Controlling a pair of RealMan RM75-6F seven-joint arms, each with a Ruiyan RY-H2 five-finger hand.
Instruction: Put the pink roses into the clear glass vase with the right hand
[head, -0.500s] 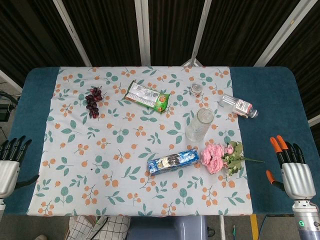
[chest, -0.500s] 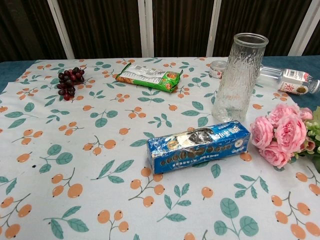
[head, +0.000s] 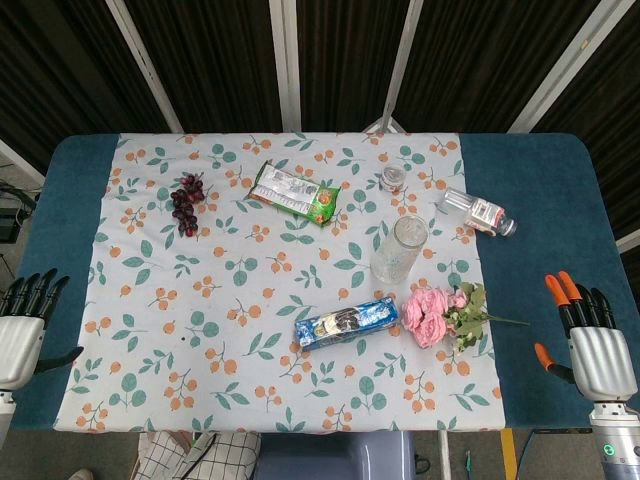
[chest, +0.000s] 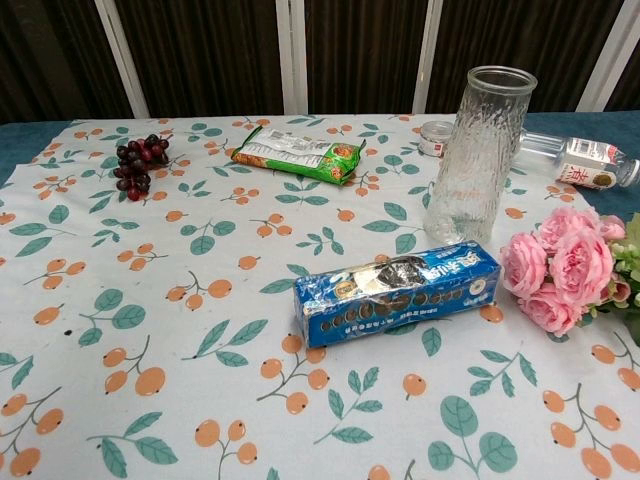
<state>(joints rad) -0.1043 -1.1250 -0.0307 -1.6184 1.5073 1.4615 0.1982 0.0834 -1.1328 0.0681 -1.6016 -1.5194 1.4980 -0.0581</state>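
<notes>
The pink roses (head: 430, 314) (chest: 556, 265) lie on the patterned cloth, blooms toward the left, leaves and stem pointing right. The clear glass vase (head: 399, 249) (chest: 478, 156) stands upright just behind them. My right hand (head: 586, 338) hovers at the table's right front edge over the blue cover, fingers apart and holding nothing, well to the right of the roses. My left hand (head: 22, 325) sits at the far left front edge, fingers spread and empty. Neither hand shows in the chest view.
A blue cookie pack (head: 347, 321) (chest: 397, 291) lies left of the roses. Behind the vase are a small jar (head: 393, 179), a lying plastic bottle (head: 478, 212) (chest: 578, 159), a green snack bag (head: 295, 193) (chest: 297, 154) and dark grapes (head: 186, 203) (chest: 138, 165).
Both hands have stayed in about the same place. The objects on the table have not moved.
</notes>
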